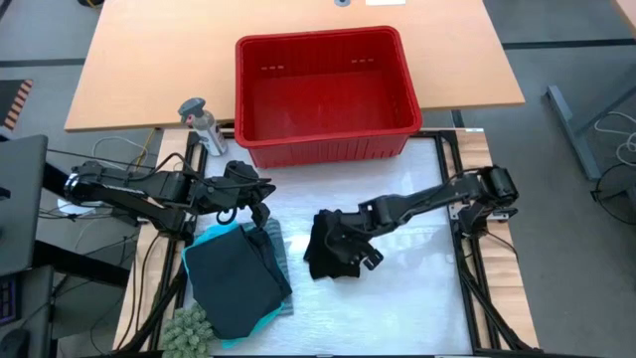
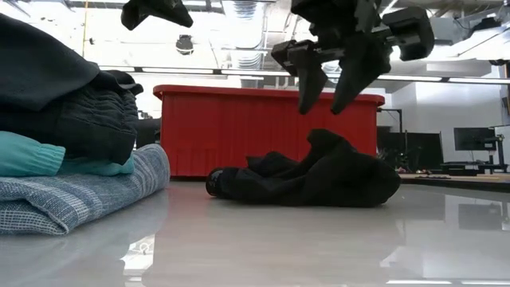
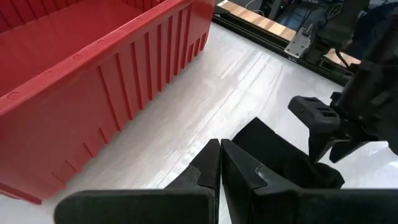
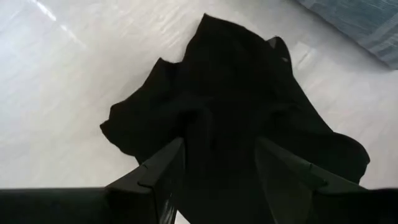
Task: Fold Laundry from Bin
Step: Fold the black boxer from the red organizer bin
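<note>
Judging by the empty bin [image 1: 323, 94] at the table's far edge, folding is nearly done: a stack [image 1: 237, 281] sits near the left edge. One crumpled black garment [image 1: 333, 249] (mid-table) remains, right gripper [image 2: 329, 105] open just above it. Left gripper [image 3: 221, 163] shut, empty.

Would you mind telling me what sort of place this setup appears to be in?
Probably a robotics lab or workshop. Two dark arms work over a framed white table with a red bin, and the low view shows computer monitors on a desk and an open industrial ceiling behind.
</note>
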`<move>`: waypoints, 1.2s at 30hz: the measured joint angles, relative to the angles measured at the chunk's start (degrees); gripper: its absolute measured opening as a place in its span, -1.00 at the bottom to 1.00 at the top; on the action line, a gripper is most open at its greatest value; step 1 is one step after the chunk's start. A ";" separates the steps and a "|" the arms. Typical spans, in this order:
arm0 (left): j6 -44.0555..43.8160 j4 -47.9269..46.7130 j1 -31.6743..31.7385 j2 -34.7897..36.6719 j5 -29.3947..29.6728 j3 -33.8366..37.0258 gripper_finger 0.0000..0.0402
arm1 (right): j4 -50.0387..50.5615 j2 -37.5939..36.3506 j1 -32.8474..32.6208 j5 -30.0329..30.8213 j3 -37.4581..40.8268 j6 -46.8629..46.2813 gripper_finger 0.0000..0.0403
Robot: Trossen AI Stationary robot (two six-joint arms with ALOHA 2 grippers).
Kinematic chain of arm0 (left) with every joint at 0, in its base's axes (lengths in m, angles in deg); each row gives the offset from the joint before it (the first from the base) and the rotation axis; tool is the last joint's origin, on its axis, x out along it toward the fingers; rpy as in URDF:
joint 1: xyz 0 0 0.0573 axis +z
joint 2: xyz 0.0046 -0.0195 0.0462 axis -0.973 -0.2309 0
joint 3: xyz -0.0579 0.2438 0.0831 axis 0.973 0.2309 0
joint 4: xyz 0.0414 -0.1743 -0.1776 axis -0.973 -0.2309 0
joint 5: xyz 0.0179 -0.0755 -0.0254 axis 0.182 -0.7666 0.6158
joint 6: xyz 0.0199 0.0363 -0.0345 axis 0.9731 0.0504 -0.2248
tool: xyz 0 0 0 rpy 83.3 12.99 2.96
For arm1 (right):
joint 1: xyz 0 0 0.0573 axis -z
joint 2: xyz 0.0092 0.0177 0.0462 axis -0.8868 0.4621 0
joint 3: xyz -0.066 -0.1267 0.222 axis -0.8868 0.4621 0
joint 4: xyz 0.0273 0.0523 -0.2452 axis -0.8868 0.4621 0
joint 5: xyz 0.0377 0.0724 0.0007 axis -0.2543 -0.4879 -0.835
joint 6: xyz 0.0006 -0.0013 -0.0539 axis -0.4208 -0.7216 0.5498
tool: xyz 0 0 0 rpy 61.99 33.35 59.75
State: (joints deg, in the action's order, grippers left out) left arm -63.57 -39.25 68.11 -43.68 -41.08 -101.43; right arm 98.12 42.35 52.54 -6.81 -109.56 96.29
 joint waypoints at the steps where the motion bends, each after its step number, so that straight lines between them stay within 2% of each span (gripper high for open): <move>1: 0.00 0.00 0.00 0.00 0.00 0.00 -1.00 | 0.15 0.00 -0.14 0.17 0.04 0.47 0.10; 18: -0.09 -0.10 -0.09 0.00 -0.46 0.00 -1.00 | -0.65 6.66 -0.64 -0.06 0.13 -3.44 -0.04; 21: -0.16 -0.16 -0.09 0.00 -0.44 0.00 -1.00 | -1.05 6.69 -0.94 1.17 0.13 -3.41 -0.22; 27: -0.22 -0.28 -0.09 0.00 -0.08 0.00 -1.00 | -0.80 6.16 -1.98 4.52 -1.28 -3.89 -0.88; 28: -0.17 -0.28 -0.09 0.00 -0.05 0.00 -1.00 | -0.74 6.16 -2.17 4.57 -2.00 -3.89 -0.91; 33: -0.07 -0.31 -0.07 0.00 1.43 0.00 -1.00 | -4.48 6.10 -2.95 4.35 -4.84 -3.89 -0.78; 36: -0.07 -0.31 -0.07 0.00 1.62 0.00 -1.00 | -6.26 6.19 -3.21 -0.15 -6.15 -3.92 -0.75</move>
State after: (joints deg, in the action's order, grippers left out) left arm -63.63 -39.55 68.05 -43.68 -39.47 -101.43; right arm 91.86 48.54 49.33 -6.97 -115.71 92.38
